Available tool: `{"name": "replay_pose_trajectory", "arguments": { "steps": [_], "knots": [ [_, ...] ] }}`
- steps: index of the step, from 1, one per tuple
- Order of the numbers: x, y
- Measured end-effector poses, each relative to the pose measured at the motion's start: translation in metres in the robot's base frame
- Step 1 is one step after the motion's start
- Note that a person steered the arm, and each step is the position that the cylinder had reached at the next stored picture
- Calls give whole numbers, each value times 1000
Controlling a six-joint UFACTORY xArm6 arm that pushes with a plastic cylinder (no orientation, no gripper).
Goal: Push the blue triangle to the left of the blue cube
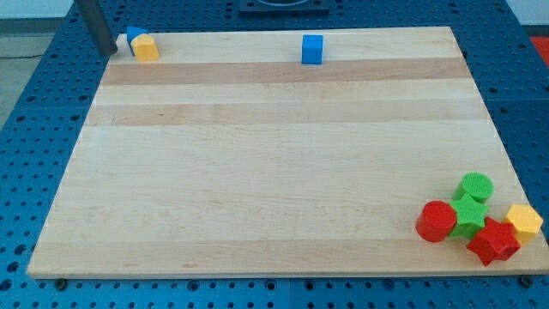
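Resting place of the tip: the tip (109,51) of the dark rod sits at the wooden board's (274,163) top-left corner, just off the board's edge, a little to the view's left of the blue triangle.
Hand state: the arm ends in a plain rod with nothing to open or close; it holds nothing.
Blue triangle: the blue triangle (133,35) lies at the board's top-left corner, mostly hidden behind the yellow block, so its shape is hard to make out.
Yellow block by the corner: a yellow block (146,47) touches the blue triangle on its lower right side.
Blue cube: the blue cube (312,49) stands at the board's top edge, near the middle, well apart from the blue triangle and to its right.
Cluster at the board's bottom-right corner: red cylinder (437,221), green cylinder (475,187), green star-like block (469,215), red star-like block (493,241) and a second yellow block (524,221), packed together and touching.
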State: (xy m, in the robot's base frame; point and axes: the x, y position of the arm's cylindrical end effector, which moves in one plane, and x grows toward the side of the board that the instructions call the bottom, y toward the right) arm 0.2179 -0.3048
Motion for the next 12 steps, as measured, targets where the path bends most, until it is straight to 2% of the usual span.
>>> {"name": "replay_pose_trajectory", "arguments": {
  "steps": [1,2,4,6,8,10,12],
  "knots": [
    [-14,2],
    [-14,33],
    [14,105],
    [-15,113],
    [-11,164],
    [-25,187],
    [-6,218]
  ]
}}
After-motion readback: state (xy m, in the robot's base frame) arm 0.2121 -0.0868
